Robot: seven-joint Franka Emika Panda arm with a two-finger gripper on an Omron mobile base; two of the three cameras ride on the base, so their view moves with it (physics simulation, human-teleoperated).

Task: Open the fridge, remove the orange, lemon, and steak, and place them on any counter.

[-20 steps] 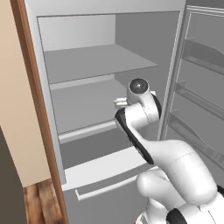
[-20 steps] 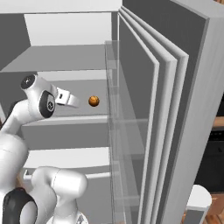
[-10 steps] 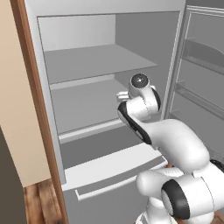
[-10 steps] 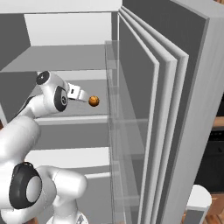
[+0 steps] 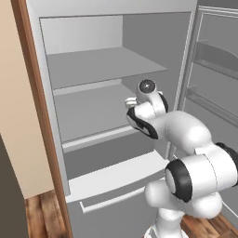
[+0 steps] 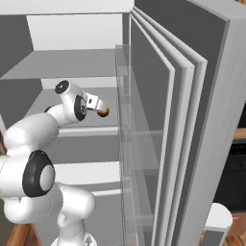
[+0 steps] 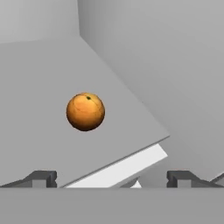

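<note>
The gripper (image 7: pixel 111 177), jaws wide, should centre on the orange (image 7: pixel 85 111) on the fridge (image 5: pixel 93 69) shelf before closing.

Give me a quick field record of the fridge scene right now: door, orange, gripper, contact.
fridge: door open, grey shelves exposed
orange: sitting on a middle shelf, near the right inner wall
gripper: open, pointed at the orange, tips short of it
contact: none visible; orange not held
lemon, steak: cannot tell where
</note>
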